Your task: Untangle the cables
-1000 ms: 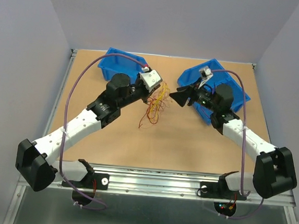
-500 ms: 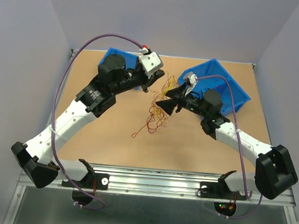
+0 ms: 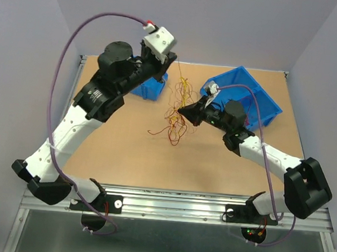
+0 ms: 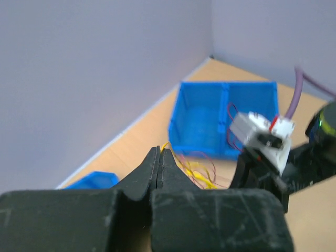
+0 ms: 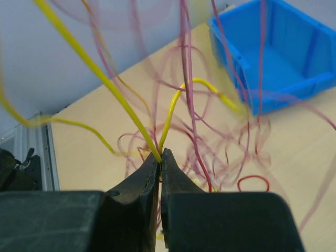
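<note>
Left fingers (image 4: pixel 155 160) are pressed tight together. A thin yellow strand comes out from their tip, so they look to be pinching the top of the cables (image 3: pixel 173 123), a bunch of hair-thin curly wires in yellow, orange and dark red. Seen from above, the left fingers are held high over the far part of the flat tan wooden bench (image 3: pixel 119 151). The bunch hangs down from them like loose noodles. Its lowest loops are on the bench top or just over it, and it is hard to tell which. Right fingers (image 5: pixel 143 181) are shut too. They nip one yellow strand right where it bends, lower down in the bunch and on its right side. Dark red loops curl all around that strand and cross over it. So the job looks like it has only just begun. Both arms have a hold and the bunch is lifted, but the wires are all in one messy clump, and not one wire lies by itself. What is left, most likely, is to draw the yellow strand out of the loops, then do the same for every other wire. A small blue plastic bin (image 3: pixel 149 92) sits by the left arm, and a bigger blue plastic bin (image 3: pixel 268 99) sits behind the right arm.
</note>
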Action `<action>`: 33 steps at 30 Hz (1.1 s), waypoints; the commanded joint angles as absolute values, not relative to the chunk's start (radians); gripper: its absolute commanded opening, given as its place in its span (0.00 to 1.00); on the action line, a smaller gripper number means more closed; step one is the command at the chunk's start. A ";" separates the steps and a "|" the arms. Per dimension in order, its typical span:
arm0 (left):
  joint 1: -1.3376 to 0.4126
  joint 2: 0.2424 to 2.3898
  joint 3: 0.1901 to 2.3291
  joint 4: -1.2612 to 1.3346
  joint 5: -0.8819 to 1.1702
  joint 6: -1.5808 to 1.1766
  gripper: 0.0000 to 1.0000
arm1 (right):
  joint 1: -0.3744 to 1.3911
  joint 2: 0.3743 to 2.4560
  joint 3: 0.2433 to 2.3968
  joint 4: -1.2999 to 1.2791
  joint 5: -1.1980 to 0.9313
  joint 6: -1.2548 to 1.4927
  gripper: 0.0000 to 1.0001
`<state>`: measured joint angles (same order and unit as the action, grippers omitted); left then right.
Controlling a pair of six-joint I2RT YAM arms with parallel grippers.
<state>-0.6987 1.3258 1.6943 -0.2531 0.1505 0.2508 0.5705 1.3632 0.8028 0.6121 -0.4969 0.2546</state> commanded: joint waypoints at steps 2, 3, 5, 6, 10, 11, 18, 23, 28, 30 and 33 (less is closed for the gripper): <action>-0.696 1.227 1.980 -0.193 -0.231 0.209 0.00 | 0.575 1.477 0.889 0.566 -0.364 0.313 0.01; -0.698 1.214 1.997 -0.177 -0.274 0.212 0.00 | 0.575 1.506 0.911 0.517 -0.339 0.322 0.01; -0.698 1.171 1.988 -0.091 -0.339 0.222 0.00 | 0.575 1.583 0.943 0.470 -0.273 0.374 0.01; -0.698 1.125 1.974 -0.056 -0.382 0.227 0.00 | 0.575 1.606 0.978 0.447 -0.235 0.382 0.01; -0.696 1.051 1.950 0.055 -0.465 0.252 0.00 | 0.575 1.684 1.077 0.260 -0.166 0.393 0.01; -0.696 1.043 1.947 0.057 -0.465 0.255 0.00 | 0.575 1.689 1.083 0.244 -0.160 0.388 0.01; -0.696 0.985 1.813 0.055 -0.328 0.278 0.00 | 0.597 1.589 1.074 0.244 -0.311 0.279 0.36; -0.696 0.989 1.704 0.049 -0.301 0.282 0.00 | 0.618 1.419 1.017 0.270 -0.318 0.190 0.70; -0.696 1.032 1.621 0.057 -0.313 0.316 0.00 | 0.618 1.273 0.913 0.354 -0.250 0.172 0.76; -0.693 1.086 1.611 0.060 -0.362 0.337 0.00 | 0.618 1.220 0.865 0.399 -0.189 0.166 0.77; -0.669 1.147 1.588 0.090 -0.368 0.362 0.00 | 0.618 1.169 0.833 0.432 -0.115 0.163 0.77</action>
